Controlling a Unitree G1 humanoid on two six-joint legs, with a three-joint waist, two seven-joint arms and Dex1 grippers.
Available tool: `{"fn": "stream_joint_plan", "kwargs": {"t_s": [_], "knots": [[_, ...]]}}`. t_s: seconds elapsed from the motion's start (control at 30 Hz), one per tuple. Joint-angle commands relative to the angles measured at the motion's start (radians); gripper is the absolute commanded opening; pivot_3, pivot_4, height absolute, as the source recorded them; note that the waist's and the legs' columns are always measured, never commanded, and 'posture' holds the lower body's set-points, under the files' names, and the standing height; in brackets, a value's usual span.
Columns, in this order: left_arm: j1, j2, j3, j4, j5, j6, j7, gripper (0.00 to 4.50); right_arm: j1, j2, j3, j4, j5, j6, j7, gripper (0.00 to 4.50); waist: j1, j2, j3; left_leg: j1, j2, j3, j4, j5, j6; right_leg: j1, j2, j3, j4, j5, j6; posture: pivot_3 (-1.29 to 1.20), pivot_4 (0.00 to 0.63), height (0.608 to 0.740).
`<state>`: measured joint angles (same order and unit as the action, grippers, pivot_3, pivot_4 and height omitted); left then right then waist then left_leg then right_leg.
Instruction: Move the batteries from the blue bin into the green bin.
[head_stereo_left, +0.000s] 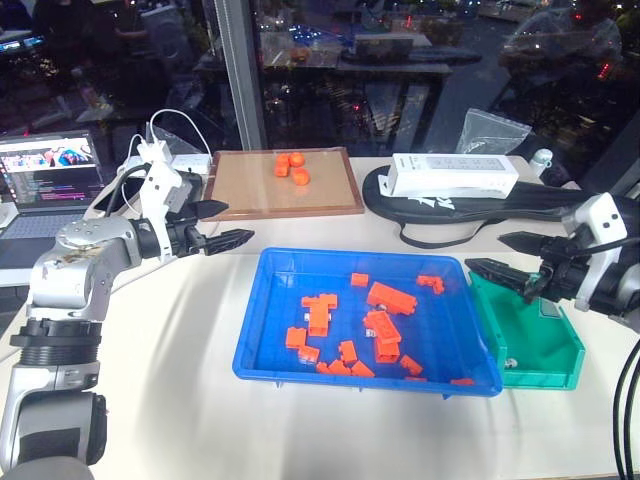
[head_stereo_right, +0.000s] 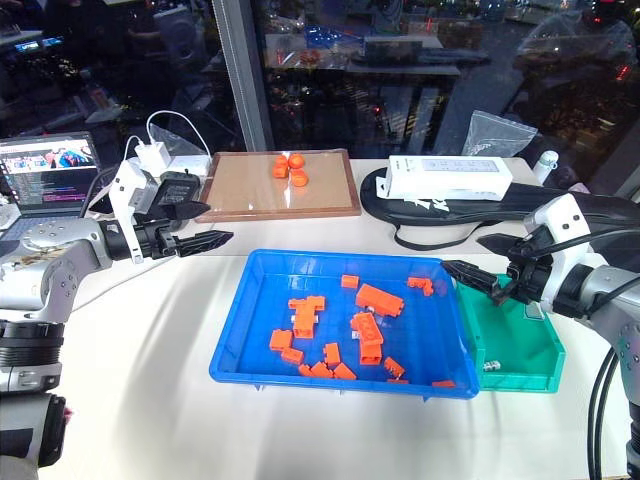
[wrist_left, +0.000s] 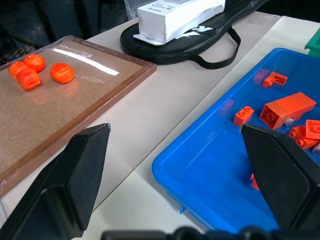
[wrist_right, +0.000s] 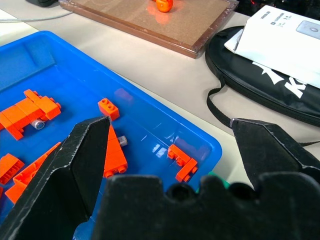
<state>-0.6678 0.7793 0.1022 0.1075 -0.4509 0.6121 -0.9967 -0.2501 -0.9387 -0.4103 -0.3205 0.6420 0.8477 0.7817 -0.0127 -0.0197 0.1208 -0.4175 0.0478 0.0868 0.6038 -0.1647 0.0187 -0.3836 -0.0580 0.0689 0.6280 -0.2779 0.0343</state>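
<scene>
Both grippers hover wide open and empty – left gripper (head_stereo_left: 218, 225), right gripper (head_stereo_left: 505, 258). Batteries (wrist_right: 38, 124) lie among orange bricks (head_stereo_left: 390, 297) in the blue bin (head_stereo_left: 262, 345). Next – likely reaching in for one, bound for the green bin (head_stereo_left: 560, 365).

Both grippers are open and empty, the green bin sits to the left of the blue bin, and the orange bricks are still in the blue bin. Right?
Not quite. The green bin sits against the right side of the blue bin, not the left; the left eye view shows it. The rest holds: left gripper and right gripper are open and empty, and the orange bricks lie in the blue bin.
</scene>
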Motion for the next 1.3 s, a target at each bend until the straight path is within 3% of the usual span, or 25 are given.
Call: {"fn": "stream_joint_plan", "kwargs": {"t_s": [0.03,0.23,0.43,0.67,0.83,1.23,1.3], "knots": [[-0.035,0.021,-0.003,-0.032,-0.013,-0.012,-0.05,4.5,-0.027,-0.034,0.001,-0.012,-0.009,-0.023,0.015,4.45,0.0,0.0,0.0,0.0,0.0,0.0,0.0,0.0,0.0,0.0,0.0,0.0,0.0,0.0,0.0,0.0,0.15,0.74],[-0.043,0.074,-0.037,-0.171,-0.121,0.13,-0.172,4.5,-0.154,-0.078,0.196,-0.031,-0.009,-0.01,0.113,4.45,-0.001,0.0,0.0,-0.001,0.0,0.0,0.001,0.0,0.0,-0.001,0.001,0.0,0.0,0.0,0.0,0.0,0.15,0.74],[0.049,0.185,-0.071,-0.293,-0.128,0.142,-0.285,4.5,-0.256,-0.088,0.394,-0.083,-0.056,0.009,0.165,4.45,-0.005,0.001,0.0,-0.001,0.001,0.0,0.0,0.0,0.0,-0.003,0.001,0.0,0.001,-0.001,-0.001,0.0,0.15,0.74],[0.192,0.233,-0.063,-0.373,-0.097,0.096,-0.274,4.5,-0.343,0.045,0.624,-0.036,-0.153,0.086,0.097,4.45,0.001,0.0,0.0,-0.001,0.002,0.0,0.001,0.0,0.0,-0.004,0.001,0.0,0.001,-0.002,-0.003,0.0,0.15,0.74],[0.241,0.217,-0.036,-0.405,-0.1,0.099,-0.216,4.5,-0.359,0.13,0.661,-0.044,-0.161,0.248,0.002,4.45,0.008,0.0,0.0,-0.003,0.002,0.0,0.002,0.0,0.0,-0.004,-0.001,-0.001,0.001,-0.002,-0.004,0.0,0.15,0.74],[0.291,0.198,-0.042,-0.435,-0.106,0.085,-0.164,4.5,-0.342,0.146,0.684,-0.103,-0.169,0.431,-0.085,4.45,0.006,0.0,0.0,-0.003,0.002,0.0,0.002,0.0,0.0,-0.004,0.0,-0.002,0.002,-0.002,-0.003,0.0,0.15,0.74],[0.291,0.193,-0.051,-0.433,-0.099,0.079,-0.158,4.5,-0.342,0.14,0.688,-0.103,-0.175,0.434,-0.092,3.94,0.005,0.0,0.0,-0.004,0.002,0.0,0.002,0.0,0.0,-0.005,0.0,-0.002,0.002,-0.002,-0.003,0.0,0.15,0.74]]}}
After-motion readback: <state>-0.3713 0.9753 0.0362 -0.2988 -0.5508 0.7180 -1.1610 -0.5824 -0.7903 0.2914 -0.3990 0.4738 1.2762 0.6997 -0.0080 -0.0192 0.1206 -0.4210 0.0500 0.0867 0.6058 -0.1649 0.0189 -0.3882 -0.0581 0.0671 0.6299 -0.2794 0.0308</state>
